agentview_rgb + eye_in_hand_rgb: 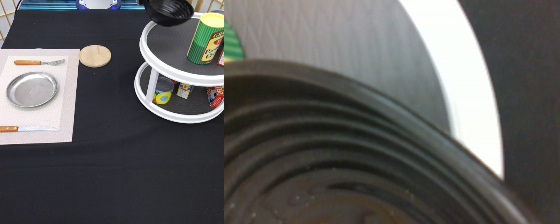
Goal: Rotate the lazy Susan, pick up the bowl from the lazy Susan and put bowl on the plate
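The black bowl (169, 11) hangs tilted at the exterior view's top edge, raised above the top tier of the white lazy Susan (145, 50). No gripper shows in the exterior view; whatever holds the bowl is beyond the top edge. In the wrist view the bowl's ridged black rim (336, 165) fills the near part, with the lazy Susan's dark grey tray and white rim (464, 90) behind it. The silver plate (31, 90) lies empty on a pale placemat (67, 105) at the exterior view's left.
A green can (205, 39) stands on the turntable's top tier, and small items (162, 94) stand on the lower tier. A wooden disc (95, 55) lies between the placemat and the turntable. A fork (39, 62) and a knife (25, 129) flank the plate.
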You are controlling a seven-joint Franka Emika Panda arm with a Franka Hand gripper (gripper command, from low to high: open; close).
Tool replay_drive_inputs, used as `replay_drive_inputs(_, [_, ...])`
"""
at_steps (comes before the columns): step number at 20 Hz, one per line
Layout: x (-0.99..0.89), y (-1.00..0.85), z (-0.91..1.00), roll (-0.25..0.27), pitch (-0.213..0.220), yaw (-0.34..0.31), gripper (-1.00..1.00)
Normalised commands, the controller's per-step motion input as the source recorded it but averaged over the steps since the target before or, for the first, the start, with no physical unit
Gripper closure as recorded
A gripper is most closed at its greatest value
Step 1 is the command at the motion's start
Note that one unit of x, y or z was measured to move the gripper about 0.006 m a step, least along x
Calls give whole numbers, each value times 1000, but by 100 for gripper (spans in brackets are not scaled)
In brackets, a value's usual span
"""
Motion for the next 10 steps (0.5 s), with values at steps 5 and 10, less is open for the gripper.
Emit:
replay_drive_inputs(5, [660,-733,38,68,12,-22,100])
replay_drive_inputs(10, [619,-583,-41,5,-3,-106,100])
